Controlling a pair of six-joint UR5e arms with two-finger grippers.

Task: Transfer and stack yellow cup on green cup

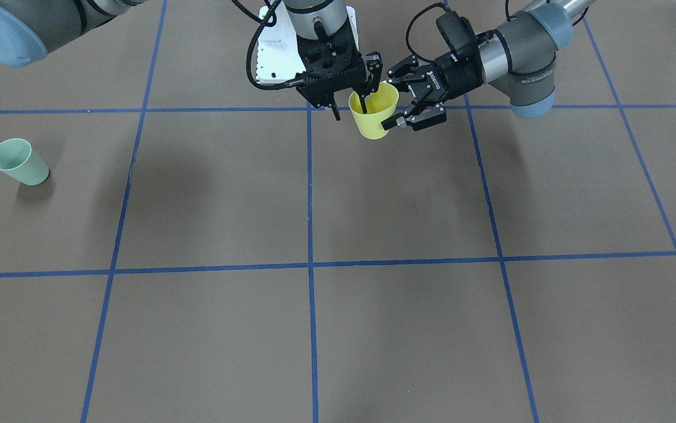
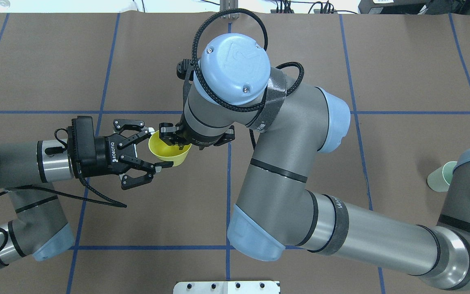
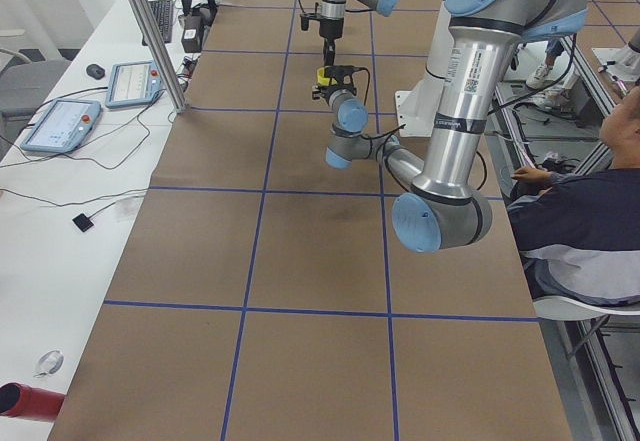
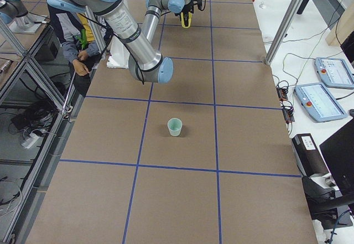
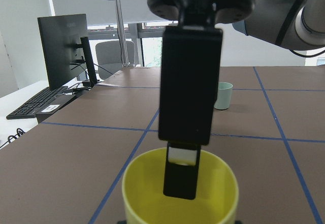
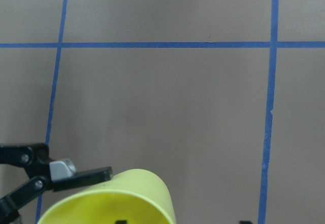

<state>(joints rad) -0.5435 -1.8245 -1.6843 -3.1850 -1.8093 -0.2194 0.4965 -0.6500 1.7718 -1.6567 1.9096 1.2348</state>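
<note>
The yellow cup (image 1: pixel 376 114) hangs upright above the table near the robot's base. My right gripper (image 1: pixel 351 108) reaches down from above and is closing on its rim, with one finger (image 5: pixel 181 176) inside the cup and the other outside. My left gripper (image 1: pixel 389 98) is closed on the cup and holds it. The green cup (image 1: pixel 19 161) stands upright far off on my right side, partly hidden by my right arm in the overhead view (image 2: pixel 440 177).
Blue tape lines (image 1: pixel 309 235) divide the brown table into squares. The white base plate (image 1: pixel 272 53) sits behind the grippers. An operator (image 3: pixel 580 221) sits at the table's edge beside the robot. Tablets (image 4: pixel 323 100) lie on the side bench.
</note>
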